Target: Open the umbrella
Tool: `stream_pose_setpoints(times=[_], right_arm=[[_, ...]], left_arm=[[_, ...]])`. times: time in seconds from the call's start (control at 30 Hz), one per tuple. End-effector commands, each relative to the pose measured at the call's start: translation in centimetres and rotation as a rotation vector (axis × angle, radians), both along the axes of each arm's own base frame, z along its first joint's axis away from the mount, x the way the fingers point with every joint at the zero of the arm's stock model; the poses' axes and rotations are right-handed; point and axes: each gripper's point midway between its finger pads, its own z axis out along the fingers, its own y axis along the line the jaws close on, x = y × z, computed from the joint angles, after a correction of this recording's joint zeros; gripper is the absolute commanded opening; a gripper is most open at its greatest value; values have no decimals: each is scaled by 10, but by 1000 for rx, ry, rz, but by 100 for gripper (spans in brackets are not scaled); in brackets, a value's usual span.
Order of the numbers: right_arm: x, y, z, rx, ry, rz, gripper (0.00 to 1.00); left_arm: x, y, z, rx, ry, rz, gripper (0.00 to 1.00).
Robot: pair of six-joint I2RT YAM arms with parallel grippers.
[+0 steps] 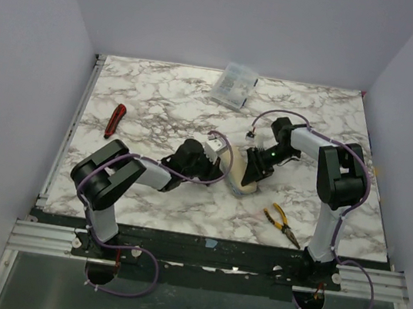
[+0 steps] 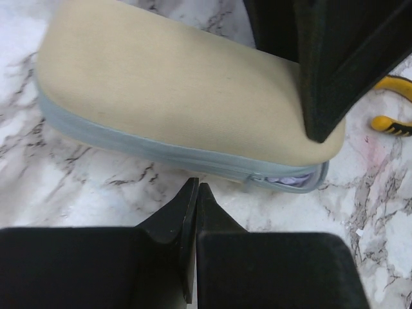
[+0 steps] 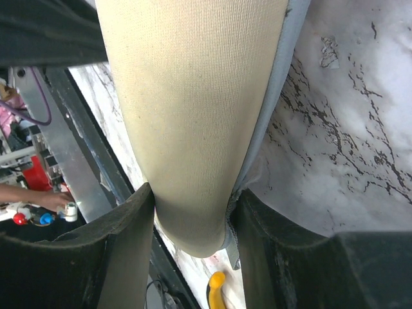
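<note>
**Overhead:** Both arms lean in to the middle of the marble worktop. The umbrella lies there folded, a cream bundle between the left gripper and the right gripper. Pliers lie near, toward the right arm's base. A clear box sits well apart at the far edge.

**Left wrist:** The left gripper has its jaws pressed together on nothing. Their tips stop just short of the grey-blue seam of the umbrella, which rests flat on the marble.

**Right wrist:** The right gripper has its jaws drawn narrow, pinching the rounded end of the umbrella.

Neither shaft nor handle shows in any view. The step in hand looks like pinning the closed umbrella. The next move probably calls for the left jaws to part and take the other end, so the arms can draw it open.
</note>
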Motion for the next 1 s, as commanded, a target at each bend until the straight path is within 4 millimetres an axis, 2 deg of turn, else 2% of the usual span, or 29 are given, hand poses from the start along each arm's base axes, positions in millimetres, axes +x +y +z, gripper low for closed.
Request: stream_pose_setpoints(times=[0.0, 0.13, 0.2, 0.3, 0.4, 0.47, 0.53, 0.97], right_arm=[[-10, -26, -40, -171, -33, 93, 30], [-13, -28, -39, -174, -34, 101, 30], [-12, -27, -39, -170, -33, 98, 30], [-9, -24, -37, -162, -29, 91, 30], [-7, -23, -36, -158, -31, 90, 30], [-7, -23, -36, -156, -30, 93, 30], [-7, -22, -36, -154, -31, 94, 30], [-8, -16, -34, -133, 5, 62, 30]], left_arm=[[25, 16, 12, -25, 2, 119, 0], [38, 23, 13, -5, -26, 143, 0], [30, 17, 20, -28, -71, 49, 0], [5, 9, 26, -37, -153, -95, 0], [-15, 4, 22, -27, -172, -176, 16], [-19, 3, 18, -21, -173, -190, 28], [-20, 0, 17, -14, -187, -197, 35], [-12, -35, 17, -9, -172, -136, 38]])
